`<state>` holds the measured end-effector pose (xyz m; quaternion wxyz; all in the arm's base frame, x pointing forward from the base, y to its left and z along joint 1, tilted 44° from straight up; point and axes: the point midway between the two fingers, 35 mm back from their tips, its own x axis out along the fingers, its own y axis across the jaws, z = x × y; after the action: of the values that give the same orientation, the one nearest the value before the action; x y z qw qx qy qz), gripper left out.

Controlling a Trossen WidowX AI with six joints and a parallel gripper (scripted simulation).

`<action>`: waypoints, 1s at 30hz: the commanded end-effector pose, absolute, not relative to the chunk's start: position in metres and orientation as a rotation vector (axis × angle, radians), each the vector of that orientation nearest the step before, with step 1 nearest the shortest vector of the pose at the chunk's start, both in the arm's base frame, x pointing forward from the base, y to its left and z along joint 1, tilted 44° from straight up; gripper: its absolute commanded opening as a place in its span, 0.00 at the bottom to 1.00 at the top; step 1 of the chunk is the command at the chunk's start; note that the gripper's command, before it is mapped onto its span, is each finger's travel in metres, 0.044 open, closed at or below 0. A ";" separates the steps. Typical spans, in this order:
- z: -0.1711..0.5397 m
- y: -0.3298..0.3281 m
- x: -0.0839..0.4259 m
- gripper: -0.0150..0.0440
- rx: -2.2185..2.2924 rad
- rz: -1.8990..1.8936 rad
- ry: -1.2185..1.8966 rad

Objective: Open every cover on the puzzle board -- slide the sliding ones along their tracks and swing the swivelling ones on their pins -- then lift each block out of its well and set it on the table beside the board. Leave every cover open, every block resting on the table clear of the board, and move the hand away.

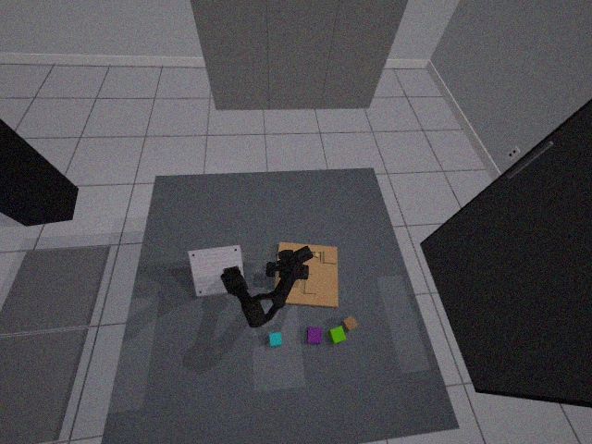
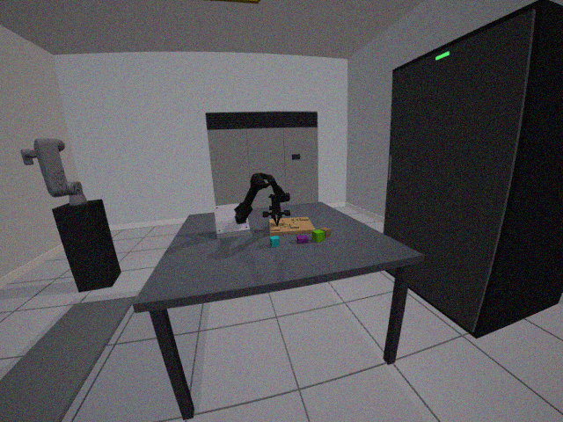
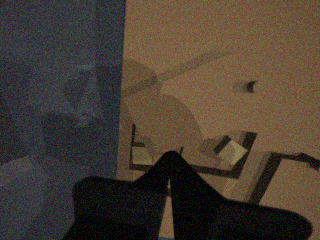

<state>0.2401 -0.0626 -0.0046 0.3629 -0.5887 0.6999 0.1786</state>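
The wooden puzzle board [image 1: 322,287] [image 2: 290,232] [image 3: 200,30] lies on the table. My gripper [image 2: 276,224] [image 3: 171,154] is shut and empty, its tips low over the board's left part. In the wrist view a pale squarish piece [image 3: 232,151] and another pale piece [image 3: 142,154] show by dark grooves near the tips; which covers stand open I cannot tell. A cyan block [image 1: 275,339] [image 2: 274,241], a purple block [image 1: 314,335] [image 2: 302,238], a green block [image 1: 337,334] [image 2: 318,236] and a tan block [image 1: 350,323] [image 2: 327,232] rest on the table clear of the board.
A white panel [image 1: 210,272] [image 2: 224,222] with dark corner dots stands left of the board, beside the arm's base. The arm hides part of the board in the top view. The green and tan blocks are close together. A large black cabinet [image 1: 525,287] [image 2: 449,181] stands right of the table.
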 end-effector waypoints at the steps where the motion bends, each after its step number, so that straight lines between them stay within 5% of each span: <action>1: -0.008 -0.060 0.237 0.25 -1.507 0.463 1.803; 30: -0.030 -0.036 0.224 0.25 -1.506 0.465 1.802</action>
<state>0.2257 -0.0390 -0.0258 0.3640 -0.5886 0.6992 0.1792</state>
